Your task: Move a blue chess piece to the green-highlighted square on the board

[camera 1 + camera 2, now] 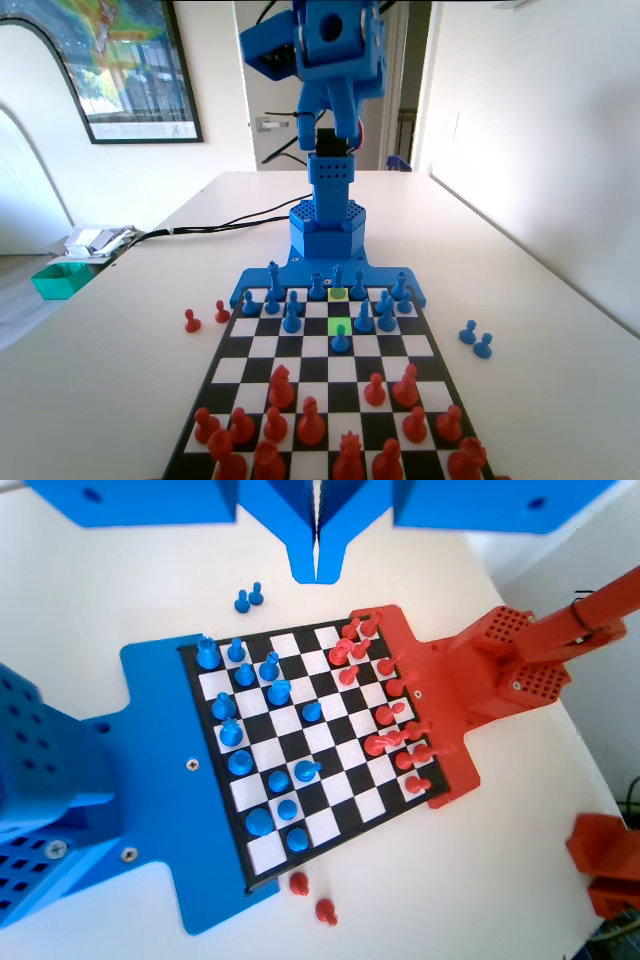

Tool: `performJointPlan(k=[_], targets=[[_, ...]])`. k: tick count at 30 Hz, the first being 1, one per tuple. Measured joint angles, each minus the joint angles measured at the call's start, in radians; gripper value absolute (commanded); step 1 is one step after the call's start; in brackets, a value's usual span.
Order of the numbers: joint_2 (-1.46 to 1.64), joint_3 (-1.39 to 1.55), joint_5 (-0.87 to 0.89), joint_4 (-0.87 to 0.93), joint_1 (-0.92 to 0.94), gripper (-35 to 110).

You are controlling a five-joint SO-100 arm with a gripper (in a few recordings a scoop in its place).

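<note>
The board (330,385) lies in front of my blue arm (325,60), which is raised high above its base. In the wrist view my gripper (318,565) hangs far above the board (335,745), jaws pressed together with nothing between them. In the overhead view the green-highlighted square (333,326) lies in the third row from the arm. A small blue piece (340,341) stands at its near edge, its head overlapping the green. I cannot tell which square its base is on. A paler yellow-green square (338,295) lies two rows farther back, with a slim blue piece (337,277) just behind it.
In the overhead view red pieces (310,420) crowd the near rows. Other blue pieces (290,312) fill the far rows. Two blue pawns (475,338) stand off the board on the right, two red pawns (205,318) on the left. Cables and a green box (60,280) lie at the table's left edge.
</note>
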Motion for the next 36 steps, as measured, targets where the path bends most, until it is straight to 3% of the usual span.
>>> performJointPlan(k=[25, 36], targets=[[-0.137, 0.43, -0.094, -0.36, -0.034, 8], [-0.137, 0.525, -0.129, -0.422, -0.028, 9]])
